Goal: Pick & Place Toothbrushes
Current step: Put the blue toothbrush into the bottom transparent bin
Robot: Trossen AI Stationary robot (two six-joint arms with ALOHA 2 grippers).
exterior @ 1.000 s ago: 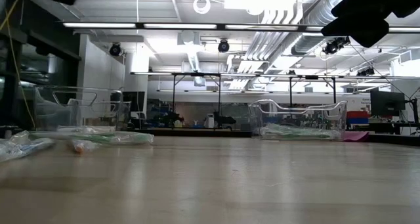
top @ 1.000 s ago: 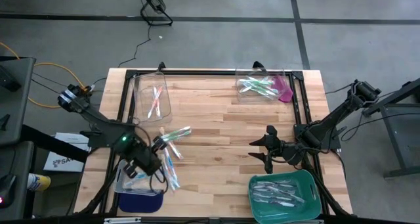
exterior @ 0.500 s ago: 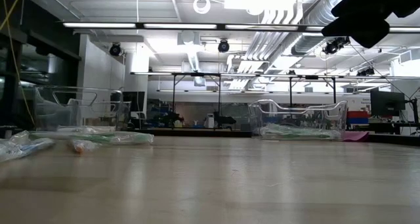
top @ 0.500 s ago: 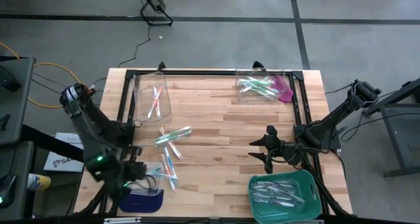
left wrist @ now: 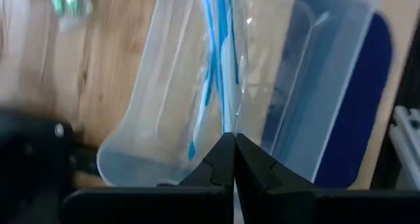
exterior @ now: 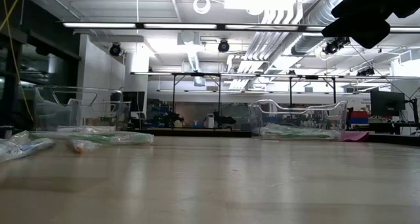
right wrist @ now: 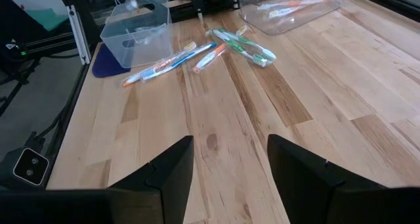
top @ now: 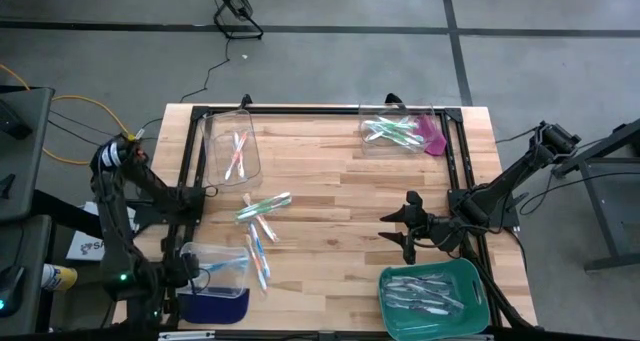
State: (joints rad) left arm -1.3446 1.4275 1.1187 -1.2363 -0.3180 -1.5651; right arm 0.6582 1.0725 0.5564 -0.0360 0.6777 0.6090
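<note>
Loose toothbrushes lie flat on the wood left of the middle: green ones (top: pixel 262 206), blue and pink-orange ones (top: pixel 259 253), also in the right wrist view (right wrist: pixel 197 53). My left gripper (top: pixel 190 271) (left wrist: pixel 234 142) is shut on a blue toothbrush (left wrist: pixel 220 66) over the clear bin (top: pixel 215 264) near the near-left corner. My right gripper (top: pixel 408 226) (right wrist: pixel 230 178) is open above bare wood at mid-right and touches nothing. More toothbrushes lie in the far-left bin (top: pixel 237 151), the far-right bin (top: pixel 395 131) and the green tray (top: pixel 432 291). My left gripper pinches the blue toothbrush by one end (left wrist: pixel 228 127), at the fingertips. The brush runs straight out ahead of the fingers, over the open top of the clear bin (left wrist: pixel 164 119). It seems to sit in a clear wrapper. Whether its other end touches the bin cannot be told.
The near-left bin stands on a dark blue mat (top: pixel 212 307). A pink piece (top: pixel 435 136) lies beside the far-right bin. A black frame (top: pixel 455 171) runs along the table's edges. Bare wood spreads across the middle (top: pixel 340 201). The low view shows both far bins (exterior: pixel 79 109) (exterior: pixel 298 119).
My left gripper has drawn back from the loose toothbrushes toward the near-left corner and now stands at the clear bin, its arm swung out toward the table's left edge. A blue toothbrush now shows over the bin. The right arm has kept still.
</note>
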